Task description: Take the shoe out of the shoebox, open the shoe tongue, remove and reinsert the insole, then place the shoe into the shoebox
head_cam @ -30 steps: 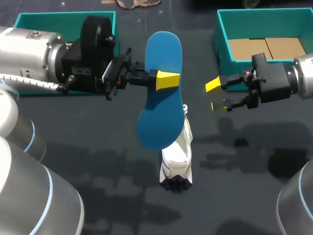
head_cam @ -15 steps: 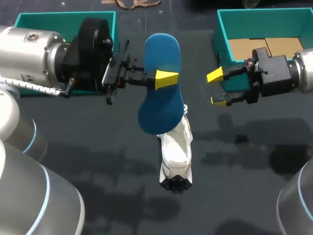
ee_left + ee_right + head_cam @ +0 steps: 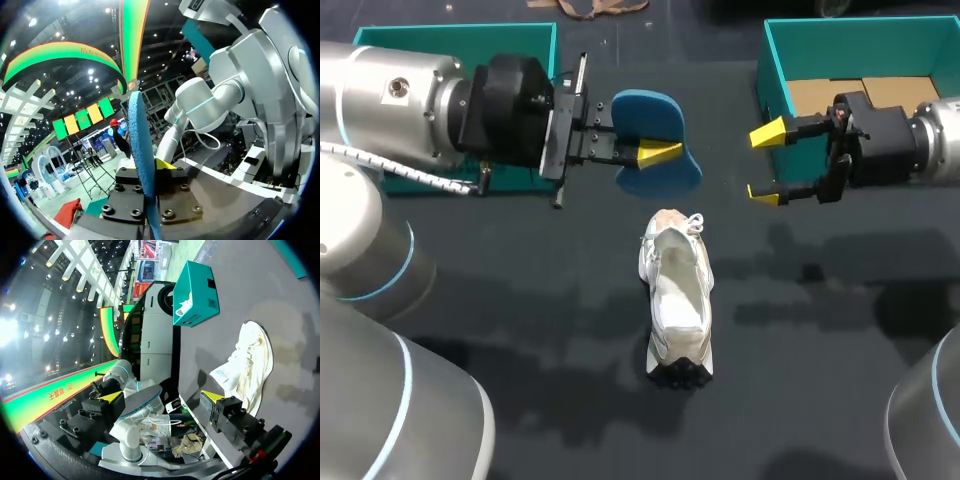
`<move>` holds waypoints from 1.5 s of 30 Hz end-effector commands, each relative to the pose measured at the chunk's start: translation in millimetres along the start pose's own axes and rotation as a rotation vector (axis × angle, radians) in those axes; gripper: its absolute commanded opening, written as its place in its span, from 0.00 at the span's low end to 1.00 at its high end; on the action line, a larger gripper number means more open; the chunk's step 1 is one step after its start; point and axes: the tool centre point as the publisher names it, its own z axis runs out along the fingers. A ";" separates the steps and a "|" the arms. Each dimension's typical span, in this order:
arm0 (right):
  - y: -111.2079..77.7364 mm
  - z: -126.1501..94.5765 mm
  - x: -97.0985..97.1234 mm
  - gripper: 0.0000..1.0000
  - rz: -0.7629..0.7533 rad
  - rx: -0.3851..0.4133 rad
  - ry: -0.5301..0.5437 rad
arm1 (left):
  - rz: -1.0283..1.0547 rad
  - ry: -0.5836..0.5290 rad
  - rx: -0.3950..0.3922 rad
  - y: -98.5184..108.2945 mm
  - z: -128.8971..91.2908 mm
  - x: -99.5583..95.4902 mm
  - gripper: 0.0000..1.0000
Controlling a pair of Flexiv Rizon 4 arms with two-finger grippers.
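Observation:
A blue insole hangs above the dark table, with my left gripper shut on its edge. The left wrist view shows the insole edge-on, clamped between the yellow-tipped fingers. The white shoe lies on the table below and in front of the insole, its opening facing up. My right gripper is open and holds nothing, hovering just left of the right teal shoebox. In the right wrist view the shoe lies ahead of the open gripper.
A second teal box part sits at the back left behind my left arm; it also shows in the right wrist view as a teal box. Brown cardboard lines the right box's floor.
My left gripper has lifted the insole back and away from the shoe and turned it, so it now looks shorter. My right gripper has drifted slightly back toward the right box, still open.

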 end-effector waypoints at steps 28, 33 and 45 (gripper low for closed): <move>16.7 14.0 18.5 1.00 -0.014 0.003 0.079 | 0.988 -0.123 -0.095 75.4 -14.9 -14.2 0.00; 16.7 14.0 18.5 1.00 -0.014 0.003 0.079 | 1.043 -0.126 -0.093 79.5 -10.7 -10.3 0.00; 18.8 41.4 28.4 1.00 -0.050 0.016 0.035 | 1.125 -0.121 -0.178 130.4 7.1 -22.2 0.00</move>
